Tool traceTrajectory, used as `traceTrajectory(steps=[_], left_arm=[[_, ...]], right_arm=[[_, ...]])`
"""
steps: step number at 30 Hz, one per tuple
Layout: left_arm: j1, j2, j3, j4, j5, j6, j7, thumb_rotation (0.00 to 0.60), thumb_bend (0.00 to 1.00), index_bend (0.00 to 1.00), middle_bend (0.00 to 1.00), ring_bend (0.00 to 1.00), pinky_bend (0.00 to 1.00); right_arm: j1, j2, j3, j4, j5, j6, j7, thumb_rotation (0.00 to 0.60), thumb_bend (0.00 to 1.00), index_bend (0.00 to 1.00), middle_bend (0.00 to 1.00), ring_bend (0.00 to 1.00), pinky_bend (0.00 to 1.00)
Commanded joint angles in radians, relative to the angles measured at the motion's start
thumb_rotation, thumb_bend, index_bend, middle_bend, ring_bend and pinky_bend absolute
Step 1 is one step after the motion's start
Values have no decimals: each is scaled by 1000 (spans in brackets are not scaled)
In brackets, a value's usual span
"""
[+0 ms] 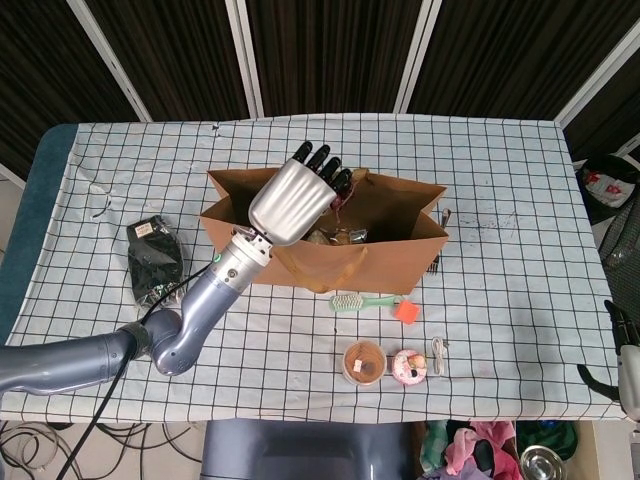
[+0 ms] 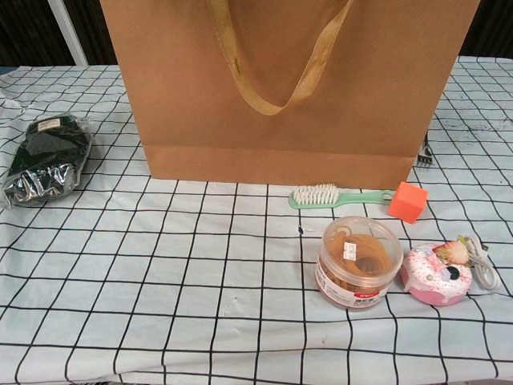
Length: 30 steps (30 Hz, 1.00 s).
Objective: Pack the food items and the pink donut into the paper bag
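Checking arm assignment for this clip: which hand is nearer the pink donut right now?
Right, marginally. The right hand sits at the table's right edge, level with the pink donut, apart from it. The left hand is over the paper bag, beyond the donut.

From the head camera, my left hand (image 1: 296,200) had a smooth, brushed-silver back plate shaped like a rounded shield, with glossy black fingers (image 1: 318,160) beyond it. Nearer me than the paper bag (image 1: 400,245), its wrist was a short silver cylinder with small dark screw heads around the collar and a tiny green light on one side. The forearm behind it was matte blue-grey, built of rounded, jointed segments. A thin black cable (image 1: 95,425) ran alongside that arm. Far right of the bag, at the frame's edge, only a sliver of my right hand (image 1: 625,365) showed: black parts with a pale grey casing.
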Motion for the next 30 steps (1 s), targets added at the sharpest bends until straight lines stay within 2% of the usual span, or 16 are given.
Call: traceTrajectory(steps=[1, 4, 9, 12, 15, 18, 20, 23, 27, 30], left_arm=[[2, 18, 14, -39, -56, 17, 79, 600, 48, 211, 197, 64, 167], [5, 36, 14, -94, -117, 29, 122, 600, 16, 161, 119, 1, 85], [19, 71, -7, -204, -183, 77, 139, 600, 17, 141, 114, 0, 75], [50, 121, -17, -287, -150, 142, 138, 600, 40, 145, 115, 0, 76], [125, 197, -8, -407, -103, 249, 149, 600, 49, 149, 113, 0, 76], [234, 277, 22, -545, -52, 357, 118, 600, 66, 150, 116, 0, 76], [348, 367, 86, -615, 80, 434, 46, 600, 70, 154, 133, 0, 76], [480, 457, 183, -623, 247, 514, -59, 600, 70, 149, 154, 0, 78], [655, 562, 335, -640, 348, 587, -194, 600, 71, 141, 147, 0, 79], [751, 606, 426, -562, 427, 629, -338, 600, 70, 141, 146, 0, 79]], right_arm=[[-1, 1, 0, -3, 0, 1, -1, 600, 167, 49, 122, 231, 234], [-1, 1, 1, -6, -2, 5, -2, 600, 167, 49, 122, 231, 234], [-3, 2, 2, -7, -2, 10, -2, 600, 167, 49, 122, 231, 234], [-4, 2, 1, -5, -2, 9, -5, 600, 167, 49, 122, 231, 234], [-3, 1, 2, 0, 3, 7, -8, 600, 166, 49, 122, 231, 234], [-3, -2, 3, 6, 9, 4, -13, 600, 165, 49, 122, 231, 234], [-3, -4, 2, 9, 9, 6, -20, 600, 165, 49, 122, 231, 234], [-3, -7, 0, 9, 7, 7, -34, 600, 165, 49, 122, 230, 234], [2, -13, -4, 10, -3, 6, -61, 600, 164, 49, 121, 227, 234], [7, -9, -9, 3, -18, 2, -56, 600, 164, 49, 117, 224, 234]])
